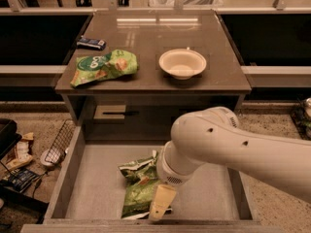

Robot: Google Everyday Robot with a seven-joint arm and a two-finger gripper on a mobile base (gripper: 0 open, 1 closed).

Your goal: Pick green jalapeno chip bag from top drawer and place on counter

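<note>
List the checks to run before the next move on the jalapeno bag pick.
1. The top drawer is pulled open: ok.
2. The green jalapeno chip bag lies in the drawer, in view: ok.
3. The end effector is down in the drawer at the bag's right edge: ok.
4. The end effector is touching or gripping the bag: cannot tell.
5. There is a bare spot on the counter between the lighter green bag and the bowl: ok.
</note>
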